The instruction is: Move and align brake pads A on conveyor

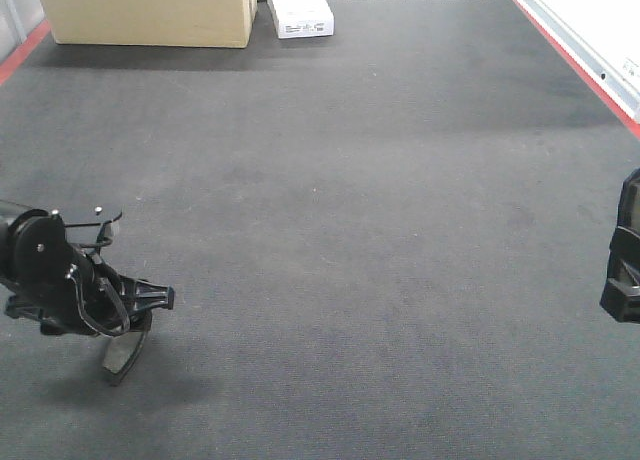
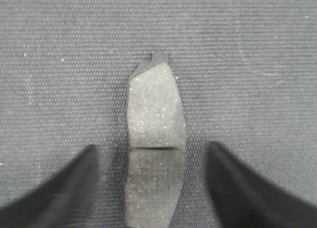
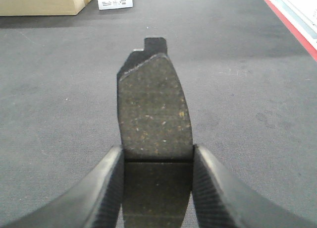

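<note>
Front view: right gripper (image 1: 622,260) mostly past right edge, jaw tips seen. Left gripper (image 1: 130,315) covers part of brake pad (image 1: 122,355). Wrist views: near ends of that pad and of second pad (image 3: 154,119) cut by bottom edge. White box (image 1: 297,10) print unreadable.

Dark charcoal conveyor surface (image 1: 350,230), rough weave, red-striped edges, one grey brake pad (image 2: 154,124) lying flat on it, cardboard box (image 1: 150,10) and white carton (image 1: 297,12) at the far end.
</note>
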